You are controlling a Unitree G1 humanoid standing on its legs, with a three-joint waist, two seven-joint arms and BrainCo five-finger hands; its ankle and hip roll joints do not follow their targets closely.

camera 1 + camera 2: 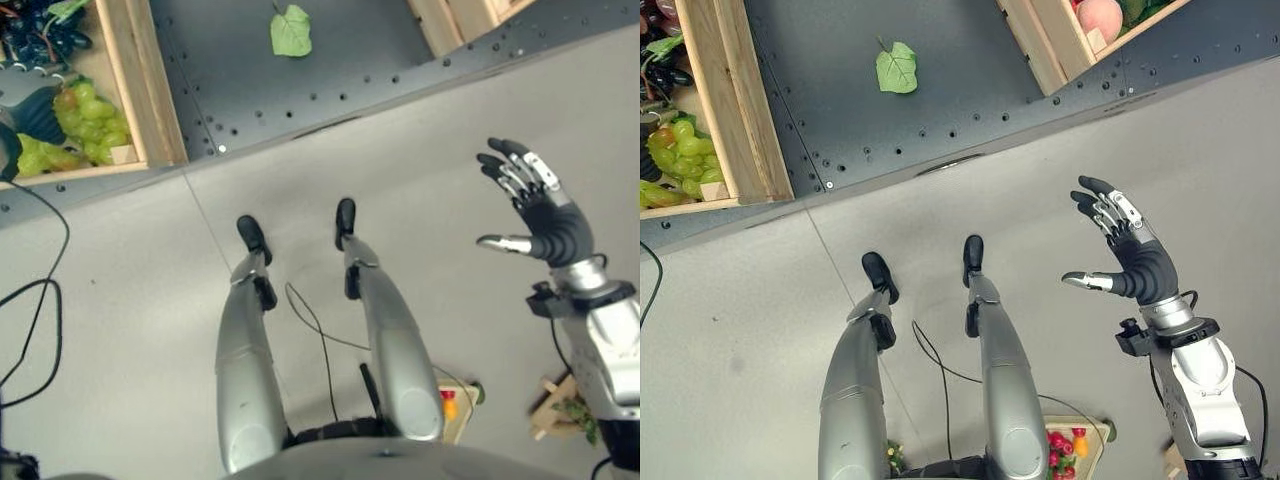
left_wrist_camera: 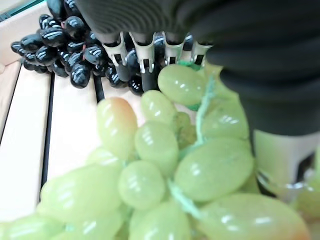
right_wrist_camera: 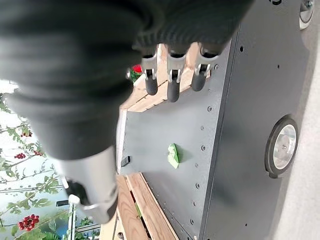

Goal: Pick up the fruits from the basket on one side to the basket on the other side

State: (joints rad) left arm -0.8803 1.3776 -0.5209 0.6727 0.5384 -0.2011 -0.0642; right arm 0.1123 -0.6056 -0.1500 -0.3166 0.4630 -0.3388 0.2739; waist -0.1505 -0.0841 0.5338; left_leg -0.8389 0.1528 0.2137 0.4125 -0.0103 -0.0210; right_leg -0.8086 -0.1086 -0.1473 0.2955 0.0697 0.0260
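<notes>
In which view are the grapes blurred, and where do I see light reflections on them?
Left wrist view: the nearest green grapes are soft and out of focus, and the black grapes farther off carry bright white highlights. Left eye view: the green grapes in the wooden crate look evenly lit, without strong glare.

A robotics test space staged as a fruit stall: a dark grey perforated metal tabletop (image 1: pixel 940 110) on caster wheels stands on a plain grey floor (image 1: pixel 450 180), carrying slatted pale wooden crates (image 1: pixel 725 110), one of green grapes (image 2: pixel 165 165) and black grapes (image 2: pixel 65 45) and one with a peach and other produce, with a loose green leaf (image 1: pixel 896 68) between them.
</notes>
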